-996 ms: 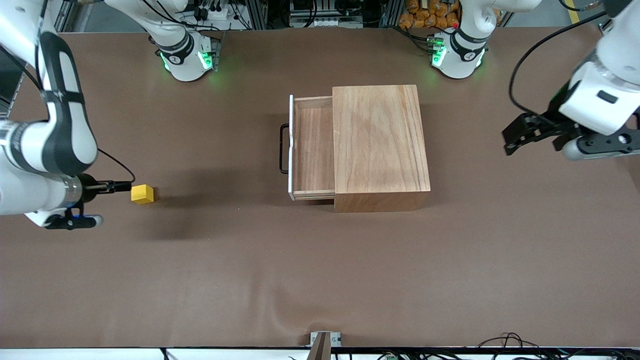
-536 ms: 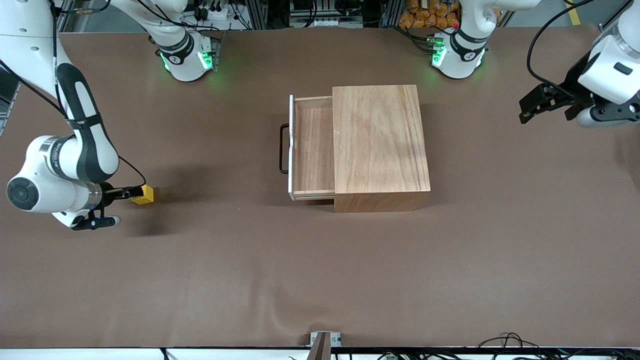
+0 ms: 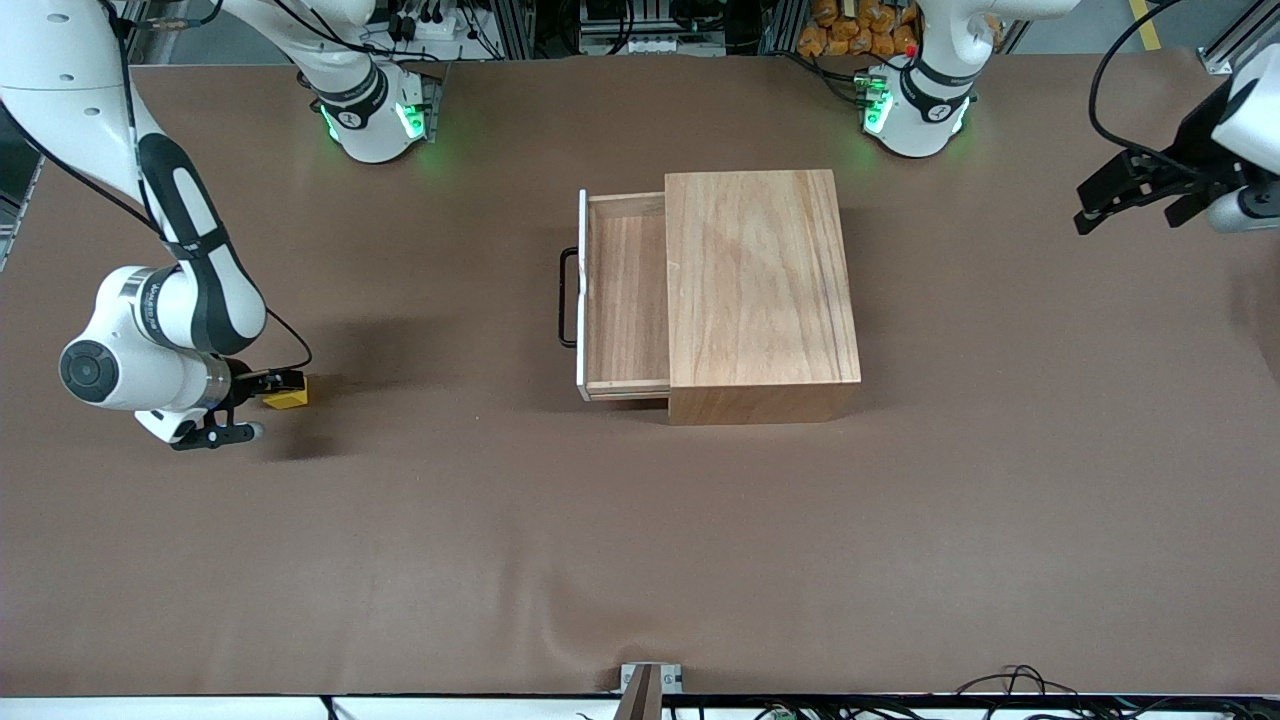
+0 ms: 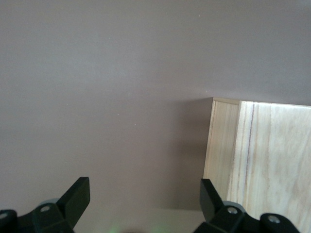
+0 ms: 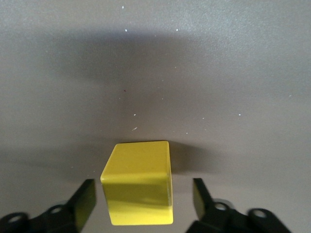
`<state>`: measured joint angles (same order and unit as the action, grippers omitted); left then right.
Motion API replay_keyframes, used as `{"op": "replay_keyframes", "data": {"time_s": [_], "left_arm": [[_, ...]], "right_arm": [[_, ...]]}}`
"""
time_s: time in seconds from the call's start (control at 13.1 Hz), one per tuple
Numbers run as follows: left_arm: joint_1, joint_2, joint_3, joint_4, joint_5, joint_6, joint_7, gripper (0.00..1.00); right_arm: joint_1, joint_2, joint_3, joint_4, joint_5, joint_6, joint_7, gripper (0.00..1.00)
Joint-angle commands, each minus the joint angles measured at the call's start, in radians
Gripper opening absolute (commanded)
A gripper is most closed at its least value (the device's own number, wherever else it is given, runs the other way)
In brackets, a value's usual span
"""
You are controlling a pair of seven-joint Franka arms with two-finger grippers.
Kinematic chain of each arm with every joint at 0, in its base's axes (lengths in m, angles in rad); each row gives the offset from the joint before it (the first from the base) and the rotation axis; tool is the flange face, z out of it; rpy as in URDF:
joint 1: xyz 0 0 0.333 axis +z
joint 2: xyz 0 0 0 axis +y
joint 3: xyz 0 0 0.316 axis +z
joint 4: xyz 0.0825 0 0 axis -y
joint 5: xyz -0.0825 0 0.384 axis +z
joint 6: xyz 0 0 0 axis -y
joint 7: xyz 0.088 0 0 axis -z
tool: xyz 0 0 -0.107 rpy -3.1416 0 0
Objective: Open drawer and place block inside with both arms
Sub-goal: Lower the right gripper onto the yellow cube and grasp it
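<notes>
Brown table (image 3: 640, 560); cluttered cables (image 3: 640, 30) along edge.

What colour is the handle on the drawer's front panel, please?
The handle is black, on the white front of the drawer; the front view shows it best.

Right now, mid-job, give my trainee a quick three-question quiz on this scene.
1. True or false: the drawer is open and the block lies in it.
2. Multiple choice: the right gripper is A) shut on the block, B) open with the block between its fingers, C) over the box.
3. Fill in: the left gripper is open, up over the table at the ____ arm's end.

Key:
1. False: the drawer is open but holds nothing; the block sits on the table.
2. B
3. left
</notes>
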<state>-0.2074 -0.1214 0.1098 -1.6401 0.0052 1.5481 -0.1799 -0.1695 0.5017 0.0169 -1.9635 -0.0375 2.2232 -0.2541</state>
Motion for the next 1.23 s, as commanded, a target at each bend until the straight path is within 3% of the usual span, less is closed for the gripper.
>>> {"op": "replay_keyframes", "data": {"time_s": [0.0, 0.08, 0.15, 0.31, 0.38, 0.61, 0.77, 1.0, 1.15], "left_arm": [[0.011, -0.009, -0.010, 0.012, -0.004, -0.026, 0.028, 1.00], [0.011, -0.014, -0.015, 0.009, -0.002, -0.049, 0.036, 1.00], [0.013, -0.015, -0.013, 0.011, -0.004, -0.072, 0.042, 1.00], [0.020, -0.027, -0.009, 0.002, -0.004, -0.086, 0.053, 1.00], [0.025, -0.032, -0.010, -0.006, -0.004, -0.109, 0.054, 1.00], [0.065, -0.052, -0.013, -0.001, -0.011, -0.125, 0.063, 1.00], [0.066, -0.055, -0.018, 0.002, -0.011, -0.125, 0.066, 1.00], [0.062, -0.055, -0.019, -0.001, -0.010, -0.123, 0.072, 1.00], [0.063, -0.050, -0.019, -0.007, -0.005, -0.120, 0.074, 1.00]], "right_arm": [[-0.018, -0.002, 0.012, -0.015, 0.001, 0.026, -0.022, 0.33], [-0.018, -0.002, 0.012, -0.015, 0.001, 0.026, -0.022, 0.13], [-0.015, -0.002, 0.012, -0.014, 0.001, 0.023, -0.020, 0.00], [0.002, -0.020, 0.018, 0.008, 0.002, -0.038, -0.004, 0.00], [0.016, -0.037, 0.020, 0.059, 0.010, -0.139, 0.018, 0.00], [0.096, -0.046, 0.026, 0.312, 0.112, -0.524, 0.200, 0.00], [0.178, -0.048, 0.026, 0.435, 0.174, -0.670, 0.330, 0.00], [0.332, -0.081, 0.026, 0.488, 0.261, -0.720, 0.473, 0.00], [0.457, -0.081, 0.028, 0.506, 0.264, -0.709, 0.635, 0.00]]}}
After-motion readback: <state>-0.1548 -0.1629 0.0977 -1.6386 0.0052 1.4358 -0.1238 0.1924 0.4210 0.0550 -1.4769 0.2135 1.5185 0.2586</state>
